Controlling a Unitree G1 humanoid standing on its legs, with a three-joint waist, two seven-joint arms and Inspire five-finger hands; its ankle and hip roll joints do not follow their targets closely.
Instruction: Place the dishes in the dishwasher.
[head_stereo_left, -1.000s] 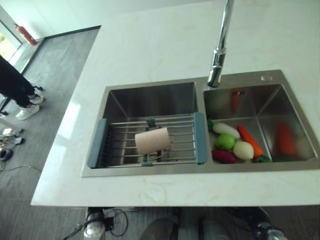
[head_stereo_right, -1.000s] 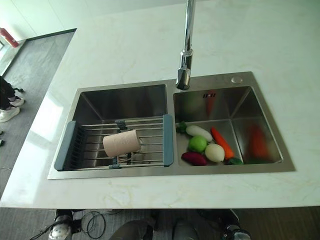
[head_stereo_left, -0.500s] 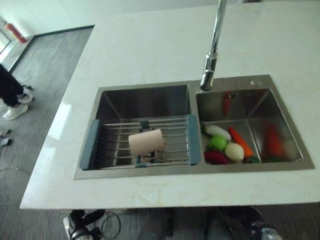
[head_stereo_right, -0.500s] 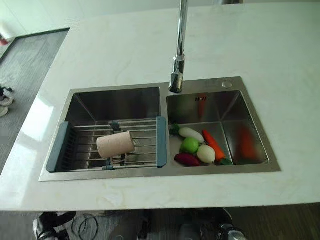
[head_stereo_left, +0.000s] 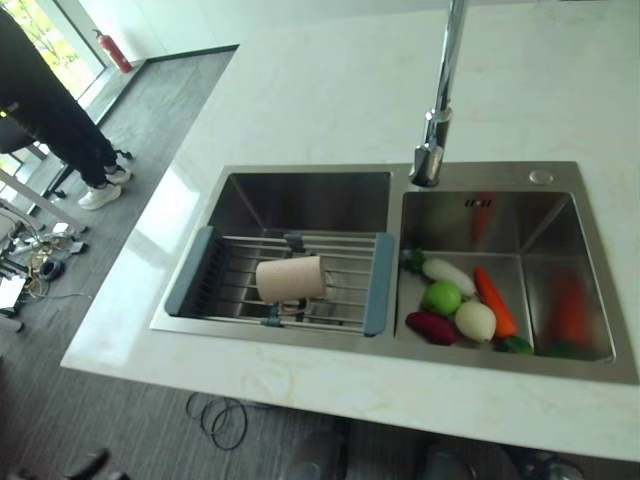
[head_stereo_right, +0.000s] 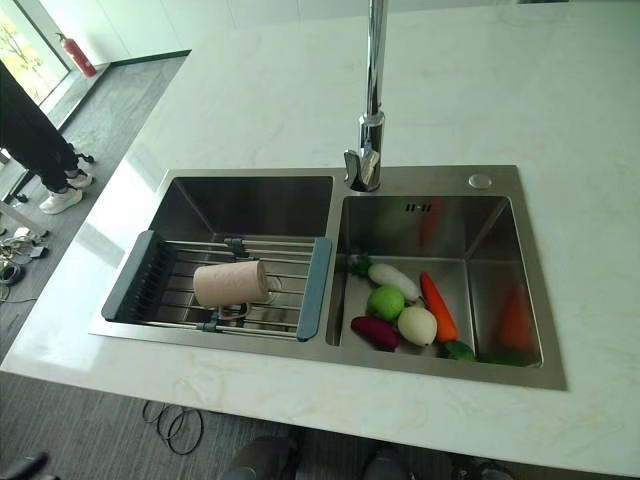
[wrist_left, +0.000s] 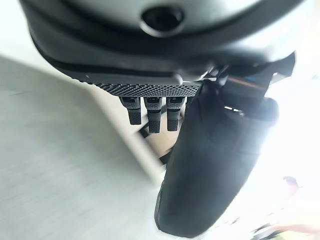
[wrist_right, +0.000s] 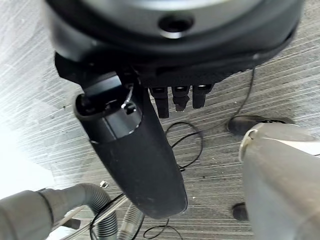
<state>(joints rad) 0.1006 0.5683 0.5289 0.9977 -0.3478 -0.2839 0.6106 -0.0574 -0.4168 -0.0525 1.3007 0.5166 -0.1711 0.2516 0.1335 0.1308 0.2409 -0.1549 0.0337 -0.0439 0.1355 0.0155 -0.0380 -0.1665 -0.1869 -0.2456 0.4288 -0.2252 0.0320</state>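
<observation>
Cup (head_stereo_left: 290, 278) sideways on sink rack (head_stereo_left: 285, 280); wrist cams: left hand (wrist_left: 210, 165), right hand (wrist_right: 135, 150) both empty, fingers relaxed.

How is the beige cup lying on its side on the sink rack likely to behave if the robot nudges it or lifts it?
The cup lies on its side along the rack's thin bars, so a nudge would probably roll it across them. Its handle, seemingly pointing down between the bars, may check the roll or snag when lifted. Its matte-looking surface suggests it is not very slippery.

Beige cup (head_stereo_left: 290, 278) (on its side) atop sink rack (head_stereo_left: 240, 290).
</observation>
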